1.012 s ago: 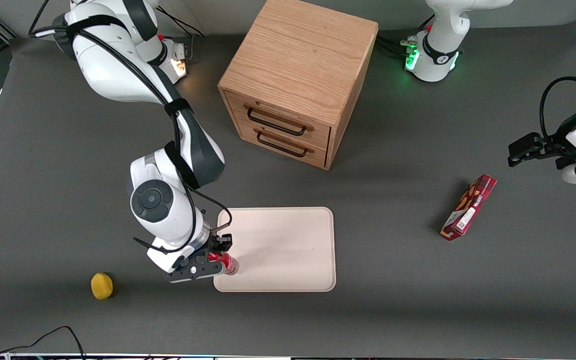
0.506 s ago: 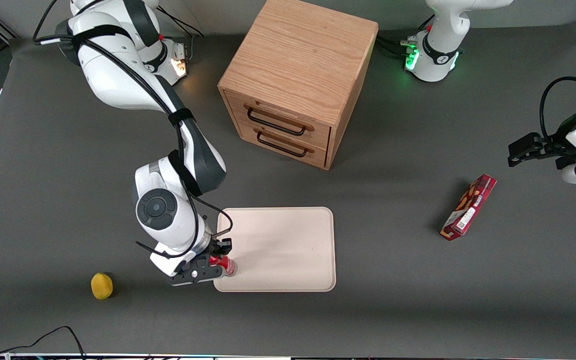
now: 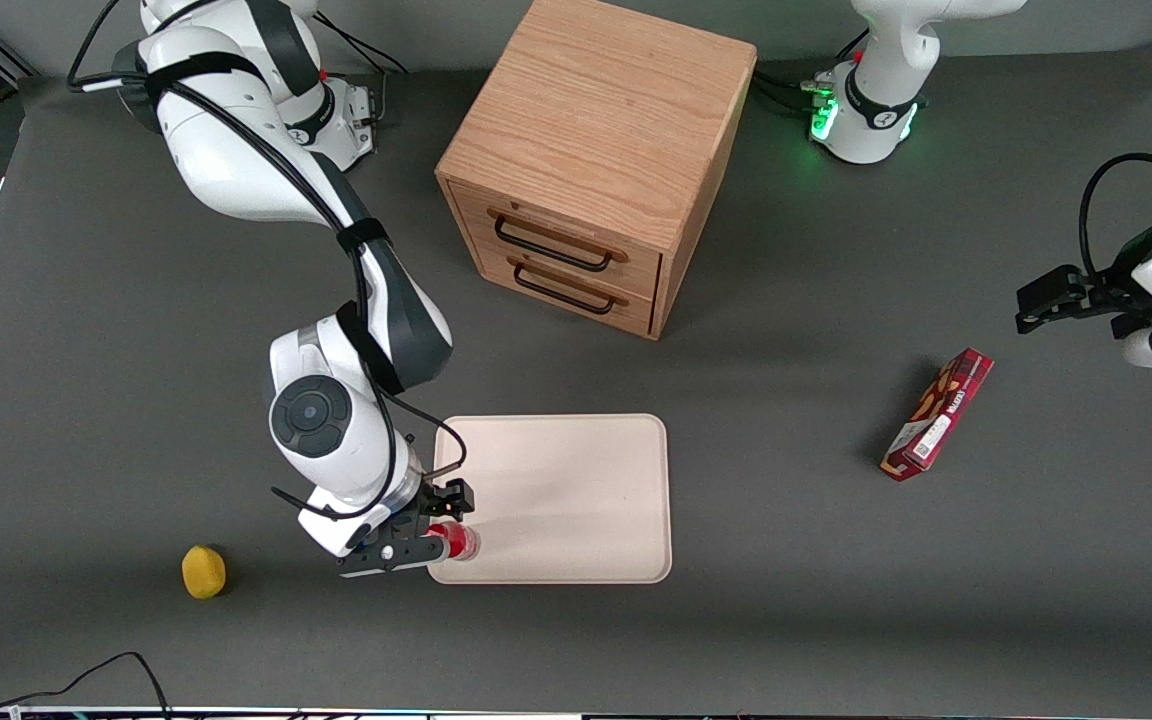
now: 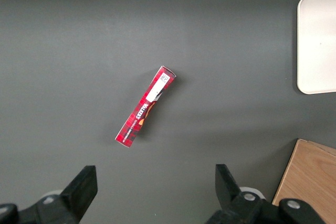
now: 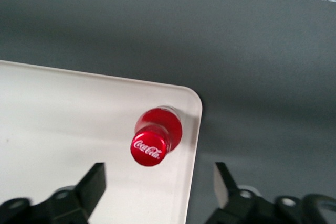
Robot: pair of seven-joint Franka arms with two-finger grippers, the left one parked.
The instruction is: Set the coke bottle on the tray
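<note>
Red-capped, the coke bottle [image 5: 155, 139] stands on the tray [image 3: 576, 470], close to the tray's corner nearest the working arm. The claw [image 3: 434, 522] is open, its fingers apart on both sides of the bottle without touching. Placing seems done; only withdrawing remains. The bottle's long axis is vertical, cap upward toward the claw.

The working arm [image 3: 266, 170] is built of glossy white rounded shells with dark grey bands at the joints. A round dark grey cap [image 3: 301, 412] with a centre dot covers its wrist joint. Thin black cables, strapped on, run along the links at about 5 o'clock toward the black pincer [image 3: 441, 515]. The pincer's fingers [image 5: 92, 184] are matte black, blocky wedges, spread wide apart.
</note>
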